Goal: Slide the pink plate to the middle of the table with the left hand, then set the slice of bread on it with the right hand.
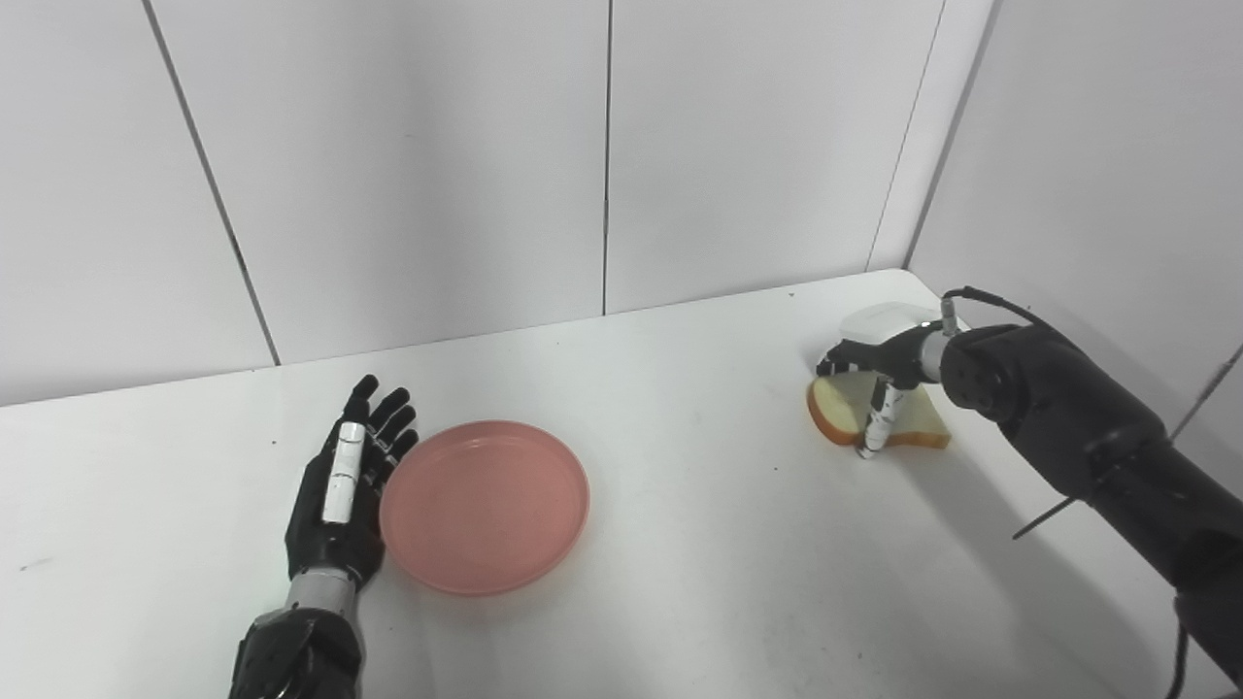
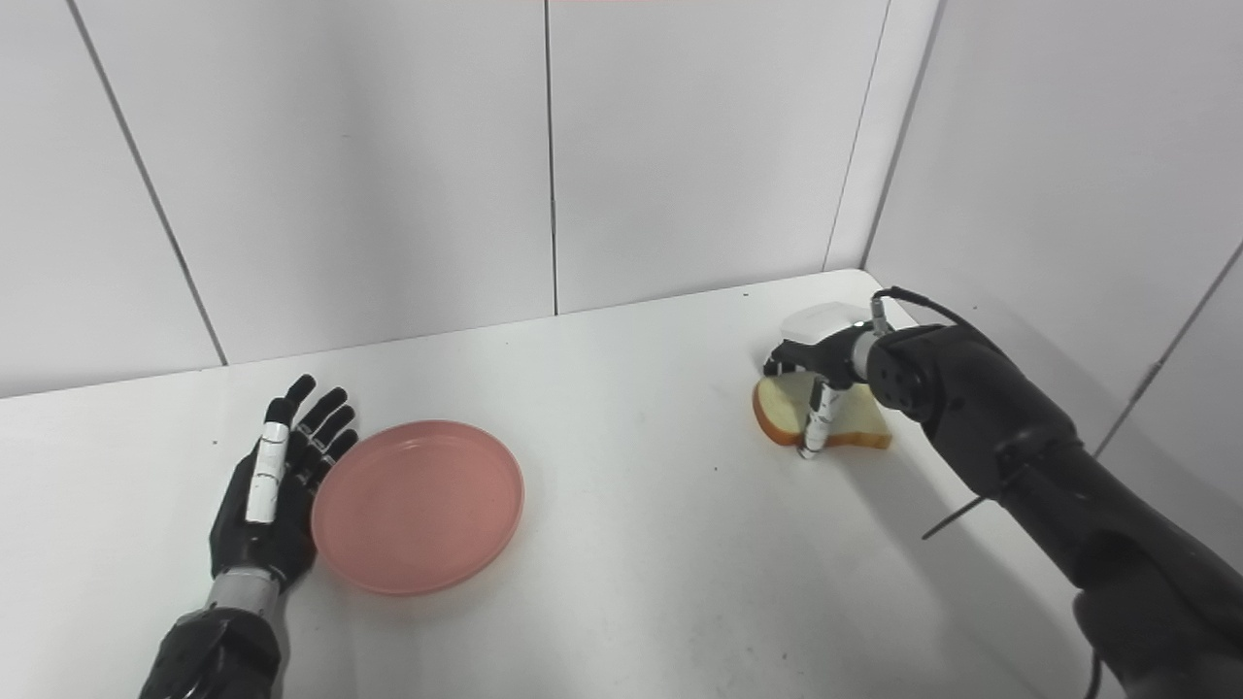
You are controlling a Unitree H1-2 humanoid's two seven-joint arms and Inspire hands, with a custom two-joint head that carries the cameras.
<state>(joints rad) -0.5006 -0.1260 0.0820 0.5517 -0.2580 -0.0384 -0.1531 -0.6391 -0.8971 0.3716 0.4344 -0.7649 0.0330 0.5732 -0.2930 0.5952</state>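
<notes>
The pink plate [image 1: 485, 505] sits left of the table's middle. My left hand [image 1: 342, 490] is held open on its edge, its fingers straight and pointing away, its side against the plate's left rim. The slice of bread [image 1: 847, 406] lies on the table at the far right. My right hand [image 1: 874, 374] reaches over it from the right. Its thumb [image 1: 876, 422] stands down against the slice's near edge and its fingers [image 1: 843, 361] curl over the far edge, pinching the slice. Part of the slice is hidden under the hand.
The white table [image 1: 699, 544] runs to white wall panels at the back and right. Its far right corner is just behind the bread. My right forearm [image 1: 1088, 437] lies along the right edge, with a cable looping off it.
</notes>
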